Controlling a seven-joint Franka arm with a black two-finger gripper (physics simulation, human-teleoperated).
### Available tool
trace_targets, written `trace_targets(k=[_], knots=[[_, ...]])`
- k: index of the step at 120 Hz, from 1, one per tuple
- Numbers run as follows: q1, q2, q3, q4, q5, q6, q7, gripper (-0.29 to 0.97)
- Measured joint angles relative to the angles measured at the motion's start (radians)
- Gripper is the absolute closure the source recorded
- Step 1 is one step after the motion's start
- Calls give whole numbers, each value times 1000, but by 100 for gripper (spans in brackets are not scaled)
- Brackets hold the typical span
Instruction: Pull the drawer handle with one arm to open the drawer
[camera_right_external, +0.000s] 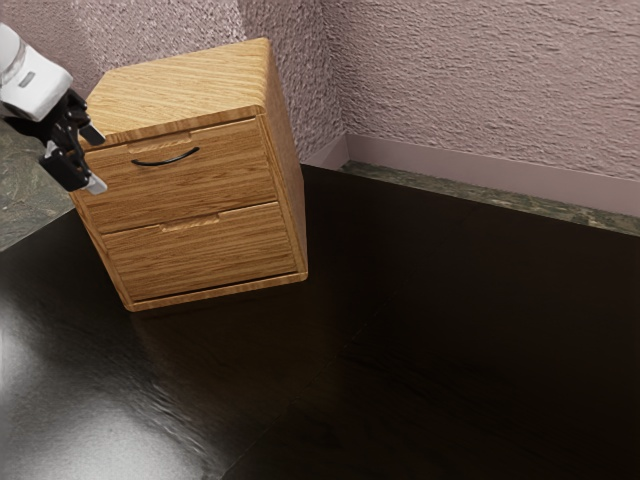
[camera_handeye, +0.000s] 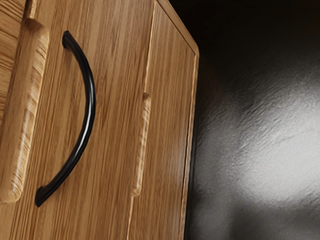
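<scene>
Exterior view: the wooden cabinet (camera_right_external: 185, 85) stands on the dark glossy surface (camera_right_external: 450, 350) toward the exterior view's far left, with both drawers flush. The curved black handle (camera_right_external: 165, 157) sits on the upper drawer (camera_right_external: 200, 190). The gripper (camera_right_external: 93, 160) hovers at that drawer's left edge with its fingers spread, gripping nothing and clear of the handle.

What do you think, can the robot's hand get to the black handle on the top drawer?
Probably yes. The gripper hovers off the front of the top drawer, at the exterior view's left, and nothing stands between it and the handle. The wrist view shows the handle near and unblocked.
</scene>
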Motion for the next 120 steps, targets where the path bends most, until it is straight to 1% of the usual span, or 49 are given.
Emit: trace_targets(k=[61, 120], knots=[[-1, 38, -4, -38, -22, 75, 36, 0], [3, 84, -13, -38, -54, 118, 50, 0]])
